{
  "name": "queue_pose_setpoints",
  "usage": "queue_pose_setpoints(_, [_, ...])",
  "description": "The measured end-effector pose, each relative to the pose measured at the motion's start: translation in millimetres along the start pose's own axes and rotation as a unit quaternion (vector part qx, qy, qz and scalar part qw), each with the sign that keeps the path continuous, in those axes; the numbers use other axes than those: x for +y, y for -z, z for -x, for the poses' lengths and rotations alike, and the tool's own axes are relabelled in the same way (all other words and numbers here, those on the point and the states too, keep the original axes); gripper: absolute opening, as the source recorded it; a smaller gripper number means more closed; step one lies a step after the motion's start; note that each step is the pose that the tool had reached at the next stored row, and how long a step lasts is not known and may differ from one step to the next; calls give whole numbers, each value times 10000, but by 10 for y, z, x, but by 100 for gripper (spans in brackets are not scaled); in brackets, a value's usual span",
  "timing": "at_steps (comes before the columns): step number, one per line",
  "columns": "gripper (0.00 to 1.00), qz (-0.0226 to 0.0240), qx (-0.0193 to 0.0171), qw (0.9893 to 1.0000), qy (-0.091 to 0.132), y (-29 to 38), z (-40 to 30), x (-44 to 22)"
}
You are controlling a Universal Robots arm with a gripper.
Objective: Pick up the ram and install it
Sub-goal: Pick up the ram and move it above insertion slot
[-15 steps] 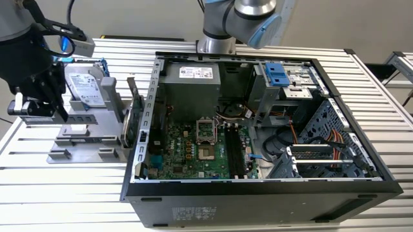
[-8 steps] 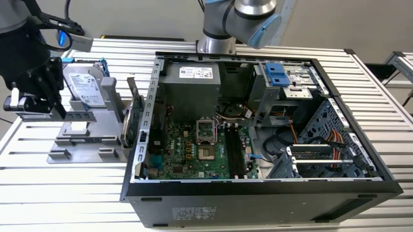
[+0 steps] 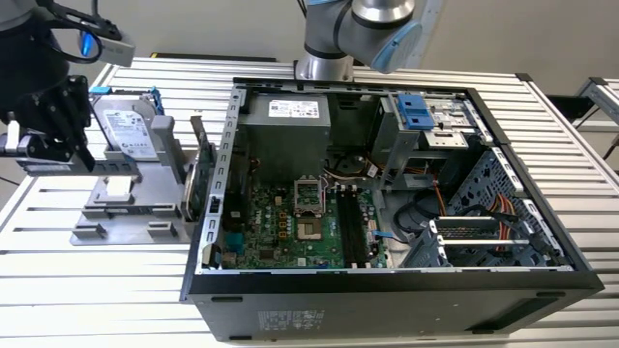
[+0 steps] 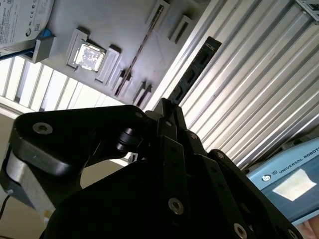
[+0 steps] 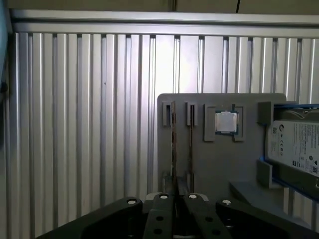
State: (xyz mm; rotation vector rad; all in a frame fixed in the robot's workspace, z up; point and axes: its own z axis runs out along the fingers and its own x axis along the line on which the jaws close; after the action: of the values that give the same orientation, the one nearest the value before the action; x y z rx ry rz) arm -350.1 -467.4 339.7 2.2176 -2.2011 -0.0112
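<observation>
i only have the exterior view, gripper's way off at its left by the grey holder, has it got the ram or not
Observer: It seems so. In the second wrist view a dark slim stick, the ram, juts out from between the fingers of the gripper.
Operator: any other stick in the holder
Observer: One. In the first wrist view a thin stick stands edge-on in a slot of the grey holder.
Operator: what's beside it
Observer: A square processor chip lies in a pocket, between that stick and the hard drive.
</observation>
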Motion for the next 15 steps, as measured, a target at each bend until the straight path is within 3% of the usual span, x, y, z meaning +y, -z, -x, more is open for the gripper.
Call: queue_pose_setpoints(15, [0,0,0,10000,0,225,-1,4])
